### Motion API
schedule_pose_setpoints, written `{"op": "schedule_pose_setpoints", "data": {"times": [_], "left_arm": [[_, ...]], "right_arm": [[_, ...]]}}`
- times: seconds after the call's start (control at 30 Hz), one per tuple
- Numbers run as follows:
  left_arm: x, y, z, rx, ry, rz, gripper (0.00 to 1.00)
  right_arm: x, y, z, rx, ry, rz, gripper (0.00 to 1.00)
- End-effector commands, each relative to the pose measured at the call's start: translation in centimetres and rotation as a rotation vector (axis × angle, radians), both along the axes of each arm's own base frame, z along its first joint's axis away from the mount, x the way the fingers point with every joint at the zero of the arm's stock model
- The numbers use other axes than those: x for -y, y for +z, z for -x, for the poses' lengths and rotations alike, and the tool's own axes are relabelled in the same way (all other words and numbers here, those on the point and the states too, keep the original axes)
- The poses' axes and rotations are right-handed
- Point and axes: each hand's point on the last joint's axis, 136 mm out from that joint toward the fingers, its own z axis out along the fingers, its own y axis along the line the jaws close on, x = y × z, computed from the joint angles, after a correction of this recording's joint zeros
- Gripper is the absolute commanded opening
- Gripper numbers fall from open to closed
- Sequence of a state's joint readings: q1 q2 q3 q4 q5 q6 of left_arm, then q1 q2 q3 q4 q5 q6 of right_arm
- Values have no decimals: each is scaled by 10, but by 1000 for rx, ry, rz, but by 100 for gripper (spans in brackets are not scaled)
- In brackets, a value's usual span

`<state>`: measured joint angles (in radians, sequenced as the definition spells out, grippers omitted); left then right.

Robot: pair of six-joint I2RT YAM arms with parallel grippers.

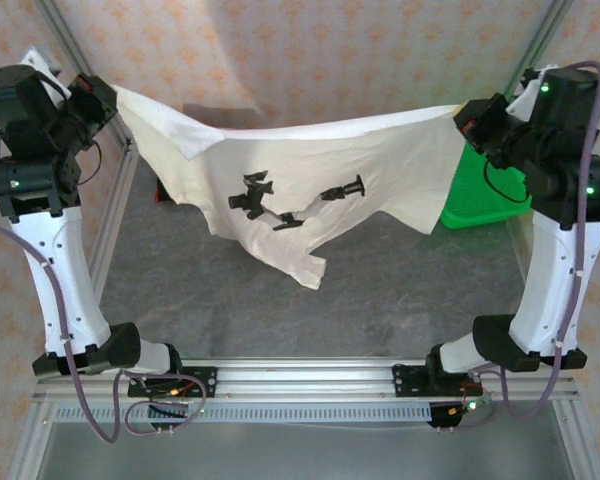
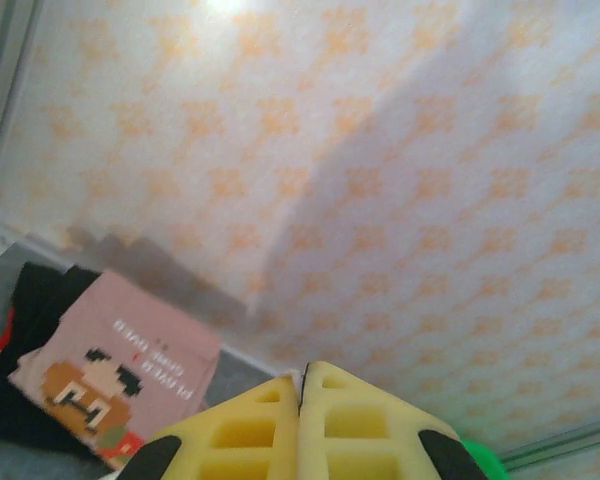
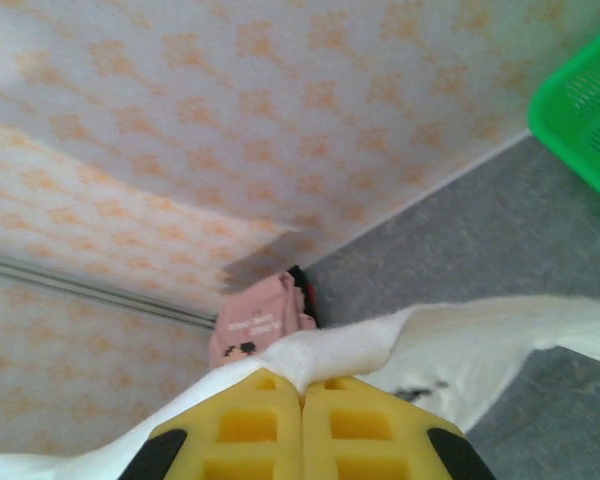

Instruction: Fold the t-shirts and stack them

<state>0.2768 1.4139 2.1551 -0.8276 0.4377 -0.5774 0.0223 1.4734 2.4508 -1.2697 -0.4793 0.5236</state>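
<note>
Off-white t-shirt (image 1: pixel 310 175): held up over the desk (image 1: pixel 400 290), stretched left to right between the two arms, black print facing the top camera, lower hem sagging to a point near the middle; hard to tell whether that tip touches the desk.
Left jaws: closed flat, yellow pads (image 2: pixel 250 430) pressed together; pinching the shirt's upper left corner, judging by the top view.
Right jaws: closed on the upper right corner, a ridge of white cloth bunched over the pads.
Reason for the hold: likely to spread the cloth wide and let creases drop out, so that laying it flat for folding goes cleanly (a guess from the pose, nothing more).
Pink t-shirt (image 2: pixel 120 370): folded, pixel face up, far left on the desk, resting on black t-shirts (image 2: pixel 30 300); probably the stack meant for this one.
Green basket (image 1: pixel 485 195): far right, behind the right end of the shirt, well apart from the stack.
Top view's gain: whole span of the shirt, both arms raised, sag of the hem.
Left wrist view's gain: print and folded edges of the pink one, largely screened from above by the hanging cloth.
Right wrist view's gain: the pinch itself, cloth running off both sides of the pads.
Progress: some shirts seemingly folded; this one not yet laid down.
</note>
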Motion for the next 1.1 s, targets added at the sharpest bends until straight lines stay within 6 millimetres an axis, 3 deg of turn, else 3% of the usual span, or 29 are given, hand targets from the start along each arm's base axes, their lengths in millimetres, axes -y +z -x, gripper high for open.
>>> {"op": "schedule_pose_setpoints", "data": {"times": [0.0, 0.13, 0.23, 0.4, 0.67, 0.93, 1.07], "left_arm": [[-3, 43, 20, 105, 44, 10, 0], [-1, 83, 39, 218, 59, 5, 0], [0, 101, 45, 271, 55, 14, 0], [-3, 108, 30, 300, 49, 39, 0], [5, 93, -34, 284, -89, 100, 0], [17, 60, -130, 259, -209, 211, 0], [6, 66, -150, 330, -214, 263, 0]], "right_arm": [[-3, 17, 20, 28, 23, -60, 0], [-1, 37, 29, 96, 19, -107, 0], [5, 43, 32, 123, -3, -104, 0], [10, 48, 18, 148, -10, -111, 0], [19, 32, -44, 108, 9, -134, 0], [53, -9, -128, 46, -26, -144, 0], [64, 3, -159, 120, 3, -211, 0]]}}
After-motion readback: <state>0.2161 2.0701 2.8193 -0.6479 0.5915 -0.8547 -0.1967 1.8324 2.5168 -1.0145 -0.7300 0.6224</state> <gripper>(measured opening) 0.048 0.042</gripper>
